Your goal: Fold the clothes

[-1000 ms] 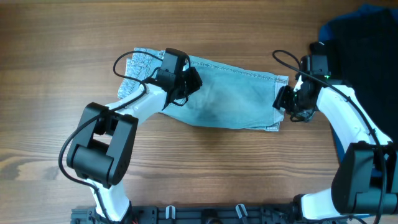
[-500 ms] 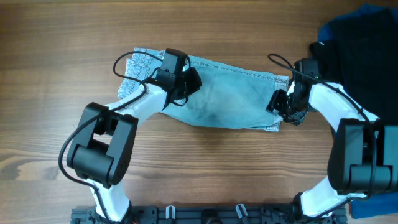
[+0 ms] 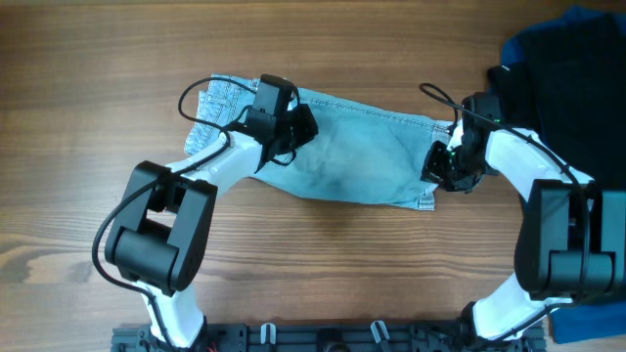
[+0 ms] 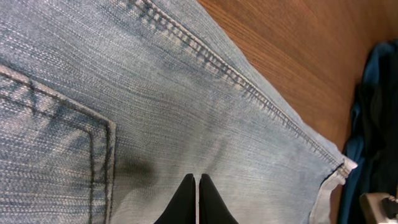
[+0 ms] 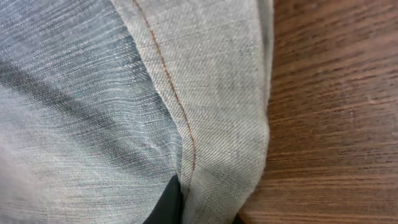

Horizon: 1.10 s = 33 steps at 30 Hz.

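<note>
We see faded denim shorts [image 3: 362, 156], matt coarse-woven cloth with raised stitched seams, our table [image 3: 98, 59] smooth brown grained wood, left arm [image 3: 220, 158] glossy white plastic, dark blue garment [image 3: 577, 24] soft matt cloth.

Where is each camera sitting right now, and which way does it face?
Overhead: above the table, facing straight down on the denim shorts, dark garments, both arms, left hand and right hand.
Left wrist: on the left arm, looking past its shut fingers across the shorts' pocket toward the dark garments.
Right wrist: on the right arm, close on the shorts' hem and bare table; only a dark fingertip shows.
Shared: overhead and left wrist both show the shorts' hemmed end nearest the dark garments.
</note>
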### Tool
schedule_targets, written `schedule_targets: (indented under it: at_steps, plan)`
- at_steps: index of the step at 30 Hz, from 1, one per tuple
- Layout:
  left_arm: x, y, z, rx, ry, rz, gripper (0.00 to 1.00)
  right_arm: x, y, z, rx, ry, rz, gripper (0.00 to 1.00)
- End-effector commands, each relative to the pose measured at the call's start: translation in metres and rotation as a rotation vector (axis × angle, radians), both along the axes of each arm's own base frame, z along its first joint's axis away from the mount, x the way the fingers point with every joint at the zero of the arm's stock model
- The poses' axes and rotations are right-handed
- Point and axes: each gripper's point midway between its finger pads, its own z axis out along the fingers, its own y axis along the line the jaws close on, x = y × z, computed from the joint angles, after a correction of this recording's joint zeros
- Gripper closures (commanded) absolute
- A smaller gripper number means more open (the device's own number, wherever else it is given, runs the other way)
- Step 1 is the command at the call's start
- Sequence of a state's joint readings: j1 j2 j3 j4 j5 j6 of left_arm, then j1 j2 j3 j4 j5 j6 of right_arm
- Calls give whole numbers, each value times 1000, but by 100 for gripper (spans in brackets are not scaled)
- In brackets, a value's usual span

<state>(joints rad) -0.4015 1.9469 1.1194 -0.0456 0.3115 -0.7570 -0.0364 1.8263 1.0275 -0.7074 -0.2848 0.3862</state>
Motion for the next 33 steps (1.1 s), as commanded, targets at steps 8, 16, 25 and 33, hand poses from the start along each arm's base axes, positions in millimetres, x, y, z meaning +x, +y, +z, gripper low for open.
schedule_targets:
  at_steps: [8, 16, 25, 33]
  plan:
    - [5, -7, 19, 14, -73, -66, 96, 9, -3, 10, -28, 0, 105, 96]
    - [12, -15, 35, -9, -105, -102, 96, 25, -4, 24, -42, -64, 194, 96]
    - [21, -15, 41, -6, -147, -81, 96, 54, -4, 53, -60, -171, 304, 96]
    - [24, -15, 43, -7, -165, -71, 96, 70, -4, 85, -60, -206, 307, 96]
